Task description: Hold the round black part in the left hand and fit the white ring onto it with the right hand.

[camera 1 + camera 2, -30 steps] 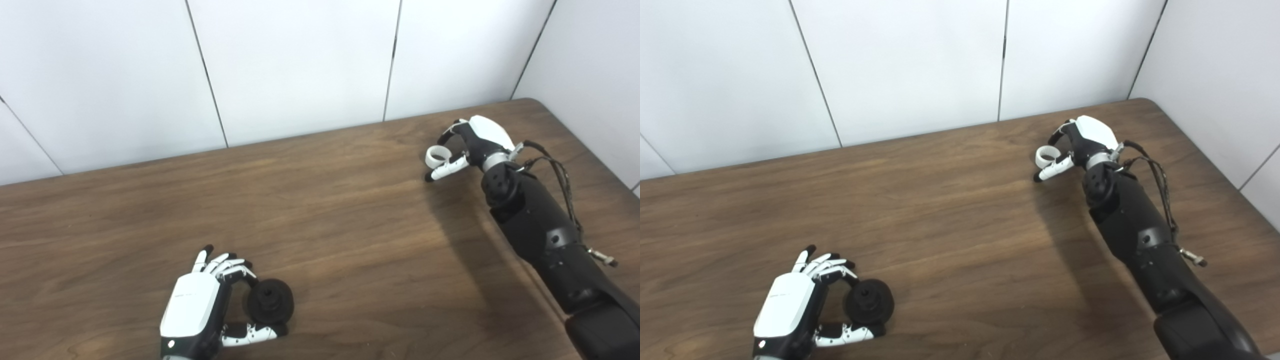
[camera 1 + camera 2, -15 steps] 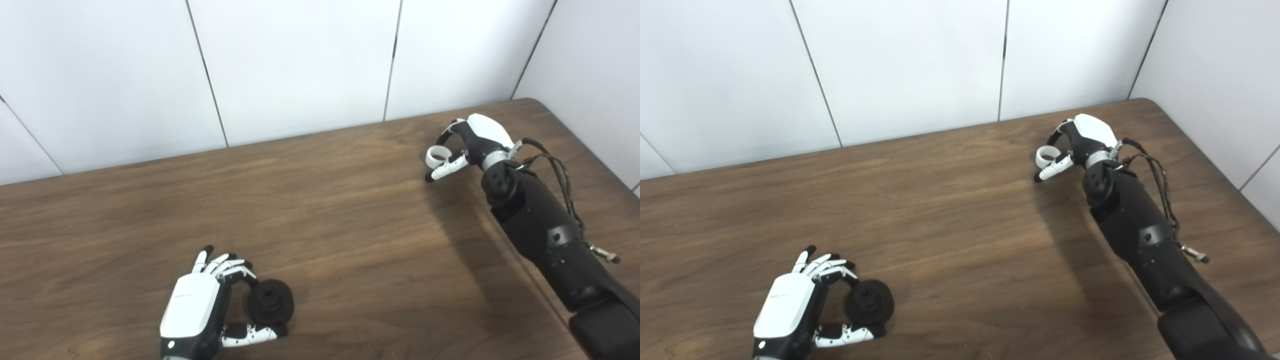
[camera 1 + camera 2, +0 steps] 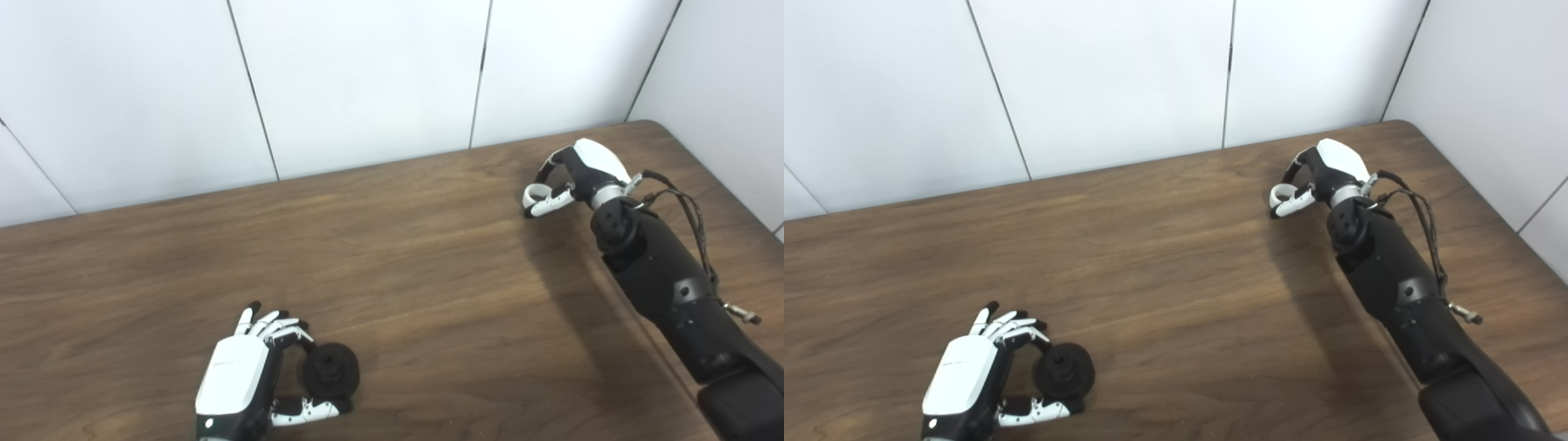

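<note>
The round black part (image 3: 331, 370) lies flat on the wooden table at the front left. My left hand (image 3: 245, 373) is shut on it, fingers at its far side and thumb at its near side. The white ring (image 3: 531, 196) is at the far right of the table. My right hand (image 3: 576, 174) curls over it, with the thumb (image 3: 548, 205) against the ring's near side and the fingers behind it. The ring is partly hidden by the thumb. In the right eye view the ring (image 3: 1279, 195) and the black part (image 3: 1064, 372) show the same way.
The brown wooden table (image 3: 429, 294) meets white wall panels at the back and at the right. Its rounded far right corner (image 3: 658, 125) lies just beyond my right hand. My right forearm (image 3: 674, 288) with a loose cable crosses the table's right side.
My right hand's fingers and thumb have closed in on the white ring, which now looks smaller and more hidden. My left hand and the black part have not moved.
</note>
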### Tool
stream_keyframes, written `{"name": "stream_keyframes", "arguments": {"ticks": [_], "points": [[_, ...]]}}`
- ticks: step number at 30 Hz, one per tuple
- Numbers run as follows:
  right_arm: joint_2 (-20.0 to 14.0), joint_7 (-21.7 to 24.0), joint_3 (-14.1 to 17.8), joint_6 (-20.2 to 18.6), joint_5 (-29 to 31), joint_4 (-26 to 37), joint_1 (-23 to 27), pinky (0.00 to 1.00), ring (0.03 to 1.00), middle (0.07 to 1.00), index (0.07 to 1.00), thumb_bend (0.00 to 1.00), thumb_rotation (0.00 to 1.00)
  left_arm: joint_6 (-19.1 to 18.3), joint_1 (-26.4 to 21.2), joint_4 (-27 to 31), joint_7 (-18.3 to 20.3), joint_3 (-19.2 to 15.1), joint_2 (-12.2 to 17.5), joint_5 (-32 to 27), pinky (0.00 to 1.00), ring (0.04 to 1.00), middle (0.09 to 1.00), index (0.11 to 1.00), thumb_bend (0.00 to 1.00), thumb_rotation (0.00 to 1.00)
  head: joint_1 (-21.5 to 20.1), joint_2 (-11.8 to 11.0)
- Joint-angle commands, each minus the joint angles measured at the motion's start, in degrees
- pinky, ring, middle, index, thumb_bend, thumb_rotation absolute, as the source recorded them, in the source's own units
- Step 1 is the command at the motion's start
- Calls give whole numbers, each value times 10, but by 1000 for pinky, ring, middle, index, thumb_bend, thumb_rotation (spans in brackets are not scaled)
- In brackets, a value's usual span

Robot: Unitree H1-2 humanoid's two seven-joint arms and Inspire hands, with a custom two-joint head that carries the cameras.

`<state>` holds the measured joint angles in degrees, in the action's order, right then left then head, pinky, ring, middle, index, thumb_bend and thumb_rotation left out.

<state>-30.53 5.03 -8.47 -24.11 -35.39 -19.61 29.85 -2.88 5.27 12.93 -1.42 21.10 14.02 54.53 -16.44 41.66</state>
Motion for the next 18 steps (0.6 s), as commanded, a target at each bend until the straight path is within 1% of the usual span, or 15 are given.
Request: {"name": "stream_keyframes", "arguments": {"ticks": [1,3,6,8,11,13,16,18], "points": [[-20,-5,5,4,-1,14,12,998,978,852,486,522,129,-10,18,0,25,4,9,14,1000,859,743,483,524,53,1,0],[-21,-2,6,5,2,18,8,1000,991,858,486,522,129,-10,18,0,26,4,9,15,1000,859,743,483,524,53,1,0],[-24,0,5,8,3,26,2,995,979,851,486,522,129,-10,19,0,25,5,9,16,1000,859,743,483,524,54,3,1],[-25,5,6,6,7,37,-1,998,994,863,486,522,129,-10,19,0,25,5,8,15,1000,859,743,483,524,53,5,1],[-29,17,5,3,10,64,-6,989,994,858,486,522,130,-9,19,-1,23,6,7,16,1000,857,741,483,524,53,7,1],[-32,27,0,12,10,90,-11,978,993,850,485,523,131,-10,19,0,24,7,6,17,1000,857,742,483,524,53,11,1],[-34,43,-7,14,5,125,-18,994,994,849,485,523,132,-10,18,0,25,8,4,18,1000,855,741,483,524,53,18,3],[-34,52,-14,22,2,154,-25,999,989,853,485,523,131,-8,18,-2,21,9,2,20,1000,853,740,483,524,53,23,3]]}}
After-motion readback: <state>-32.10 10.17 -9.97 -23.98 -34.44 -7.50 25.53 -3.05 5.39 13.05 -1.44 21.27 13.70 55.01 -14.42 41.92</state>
